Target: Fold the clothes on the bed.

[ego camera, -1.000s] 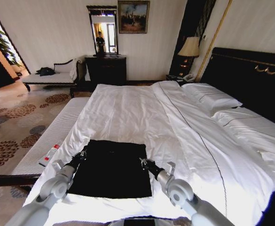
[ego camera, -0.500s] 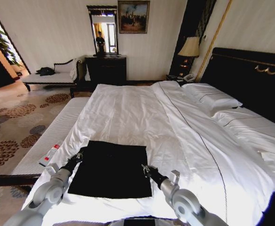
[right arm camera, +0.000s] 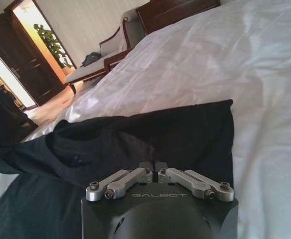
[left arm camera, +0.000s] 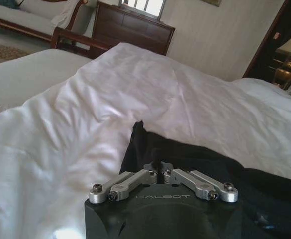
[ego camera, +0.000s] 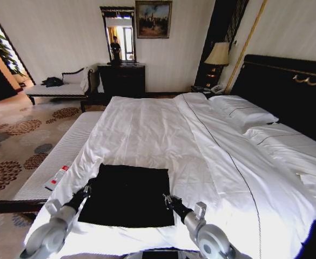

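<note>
The clothes are one black T-shirt (ego camera: 128, 194), lying as a flat rectangle near the foot of the white bed (ego camera: 147, 124). My left gripper (ego camera: 86, 189) is at the shirt's left edge and my right gripper (ego camera: 167, 200) at its right edge. Both are shut, and each appears pinched on the fabric at its side. In the left wrist view the closed left gripper (left arm camera: 158, 167) meets the black cloth (left arm camera: 190, 152). The right gripper (right arm camera: 154, 167) sits against a raised ridge of the shirt (right arm camera: 150, 129) in the right wrist view.
A long white bench (ego camera: 66, 145) runs along the bed's left side with a small red-and-white object (ego camera: 56, 177) on it. Pillows (ego camera: 244, 113) and the dark headboard (ego camera: 287, 91) are on the right. A chaise (ego camera: 60, 86), dresser (ego camera: 121, 80) and lamp (ego camera: 218, 54) stand beyond.
Both grippers have drawn back toward me along the shirt's side edges. The shirt's far edge has crept slightly nearer.
</note>
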Controlling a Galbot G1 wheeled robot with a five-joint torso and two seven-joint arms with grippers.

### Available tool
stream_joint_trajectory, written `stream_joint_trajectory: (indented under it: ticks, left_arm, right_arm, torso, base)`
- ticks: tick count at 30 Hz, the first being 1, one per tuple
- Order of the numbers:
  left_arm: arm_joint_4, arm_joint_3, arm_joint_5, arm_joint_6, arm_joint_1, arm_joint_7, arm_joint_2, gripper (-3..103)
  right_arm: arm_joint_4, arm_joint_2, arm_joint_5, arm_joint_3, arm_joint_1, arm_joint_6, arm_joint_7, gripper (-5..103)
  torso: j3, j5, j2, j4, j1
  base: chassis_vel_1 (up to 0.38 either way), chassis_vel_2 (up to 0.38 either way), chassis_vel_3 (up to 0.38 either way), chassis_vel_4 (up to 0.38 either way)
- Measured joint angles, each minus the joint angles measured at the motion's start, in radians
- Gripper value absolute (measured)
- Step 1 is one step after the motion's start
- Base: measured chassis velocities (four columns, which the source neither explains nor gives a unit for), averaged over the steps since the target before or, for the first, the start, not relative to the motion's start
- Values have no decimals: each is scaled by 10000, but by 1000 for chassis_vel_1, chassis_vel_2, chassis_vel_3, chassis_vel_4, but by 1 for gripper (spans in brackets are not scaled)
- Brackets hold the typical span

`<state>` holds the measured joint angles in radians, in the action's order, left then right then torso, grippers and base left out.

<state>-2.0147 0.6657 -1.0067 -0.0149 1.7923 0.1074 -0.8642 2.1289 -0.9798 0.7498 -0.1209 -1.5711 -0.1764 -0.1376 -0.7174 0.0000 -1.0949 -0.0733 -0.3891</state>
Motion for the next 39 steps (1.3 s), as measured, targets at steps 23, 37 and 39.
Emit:
stream_joint_trajectory:
  ticks: [23,37,39]
  left_arm:
    - [232,96,213,323,537,-126,-113,1]
    - [204,34,343,333,519,-120,-286,1]
    - [188,-19,386,324,496,-114,-313,1]
  right_arm:
    - [207,-225,-1255,-327,-1691,403,363,0]
    - [18,-256,-1588,-310,-1880,630,435,0]
    - [-7,-252,-1588,-313,-1838,634,434,0]
  torso:
    - [0,1,0,-1,0]
    - [0,0,1,-2,0]
    - [-1,1,2,-1,-1]
  base:
    - [0,0,0,0]
    - [0,0,0,0]
    - [0,0,0,0]
